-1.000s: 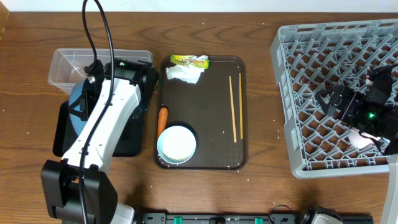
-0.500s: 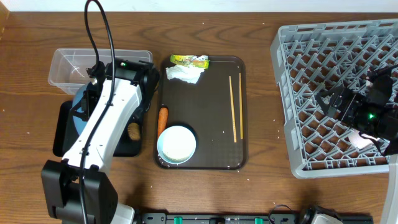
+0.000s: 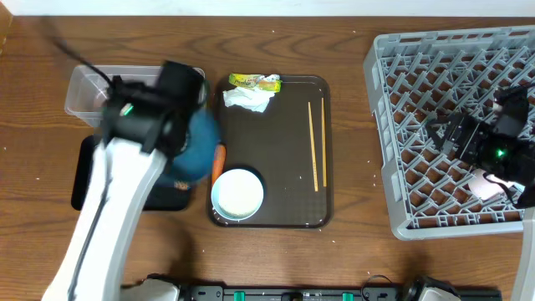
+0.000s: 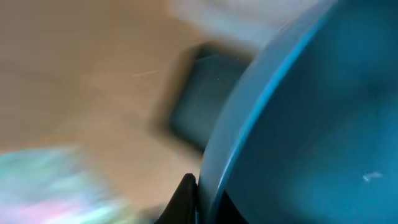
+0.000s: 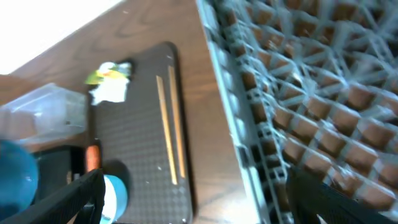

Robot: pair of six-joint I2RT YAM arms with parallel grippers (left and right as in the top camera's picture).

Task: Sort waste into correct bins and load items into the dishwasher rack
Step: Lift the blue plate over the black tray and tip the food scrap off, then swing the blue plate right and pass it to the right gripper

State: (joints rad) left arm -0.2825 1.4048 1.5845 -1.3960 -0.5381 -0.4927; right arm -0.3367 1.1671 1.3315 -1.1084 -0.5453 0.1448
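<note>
The left hand (image 4: 198,200) pinches the rim of the big dark-blue plate (image 3: 197,144) and holds it up off the surface, over the spot where the black tray (image 3: 82,180) meets the brown serving tray (image 3: 280,159). The left arm looks blurry. The right hand (image 3: 449,134) hangs above the grey rack (image 3: 380,100) with its fingers spread wide and nothing between them. On the serving tray lie the white napkin (image 3: 248,100), the green-yellow wrapper (image 3: 255,81), the carrot piece (image 3: 220,160), the chopsticks (image 3: 316,142) and the white bowl (image 3: 237,194). The clear tub (image 3: 84,88) sits behind the black tray.
</note>
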